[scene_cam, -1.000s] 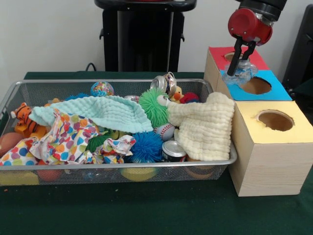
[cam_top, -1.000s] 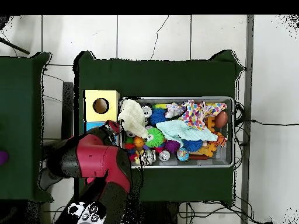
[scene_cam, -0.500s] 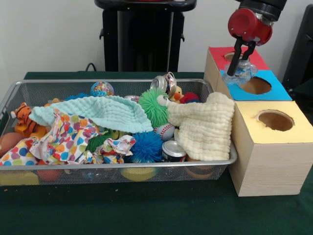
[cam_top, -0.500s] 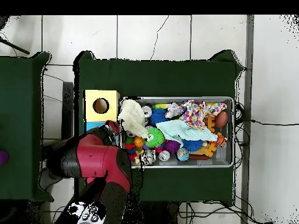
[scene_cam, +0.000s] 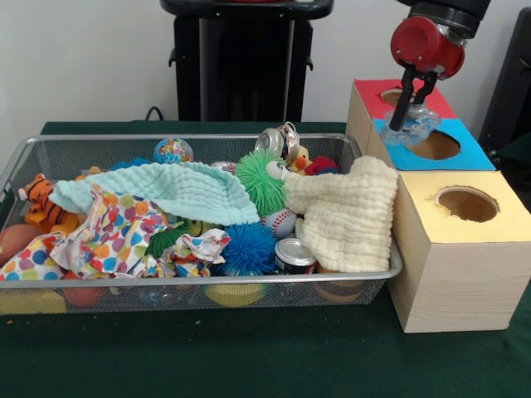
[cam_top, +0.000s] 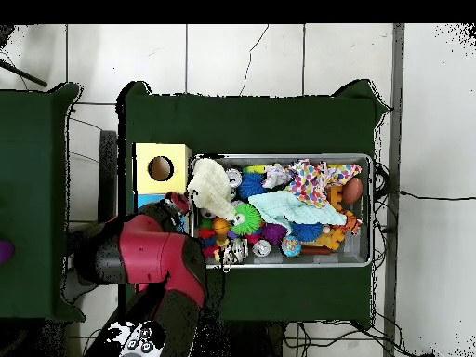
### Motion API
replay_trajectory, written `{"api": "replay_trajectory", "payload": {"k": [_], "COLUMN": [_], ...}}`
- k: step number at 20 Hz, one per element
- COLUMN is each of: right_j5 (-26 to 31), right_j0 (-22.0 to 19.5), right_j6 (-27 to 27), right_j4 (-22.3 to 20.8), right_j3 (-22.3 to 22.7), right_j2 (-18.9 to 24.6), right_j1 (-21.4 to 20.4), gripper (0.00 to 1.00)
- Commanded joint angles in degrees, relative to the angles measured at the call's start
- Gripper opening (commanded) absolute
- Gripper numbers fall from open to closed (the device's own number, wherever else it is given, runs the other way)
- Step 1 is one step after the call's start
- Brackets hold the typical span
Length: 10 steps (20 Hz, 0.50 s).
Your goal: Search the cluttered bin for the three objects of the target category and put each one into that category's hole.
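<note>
While the gripper [scene_cam: 410, 108] stays over the blue box beside its hole [scene_cam: 435, 146], it keeps clamping a crumpled clear plastic bottle [scene_cam: 412, 126]; release looks near.

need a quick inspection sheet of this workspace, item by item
surface: table under a dark green cloth, bare in front of the bin.
job's things: wire mesh bin full; three wooden boxes with holes, topped red, blue and yellow; a clear crumpled plastic bottle over the blue box, beside its hole.
clutter: mint cloth, cream cloth draped over the bin's edge, dotted cloth, green and blue spiky balls, baseball, cans, tiger toy.
claw: claw shut on the plastic bottle.
cables: cables on the floor around the table.
surroundings: white wall, tiled floor, black stand behind.
</note>
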Motion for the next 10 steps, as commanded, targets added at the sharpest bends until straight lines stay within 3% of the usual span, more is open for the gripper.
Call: {"api": "replay_trajectory", "payload": {"k": [1, 10], "right_j5": [-2.35, -2.46], "right_j0": [0.95, 2.27], "right_j6": [18.43, 19.30], "right_j4": [1.49, 2.64], "right_j3": [3.41, 2.77], "right_j2": [2.29, 1.41], "right_j1": [3.19, 4.40], "gripper": [0.00, 0.00]}}
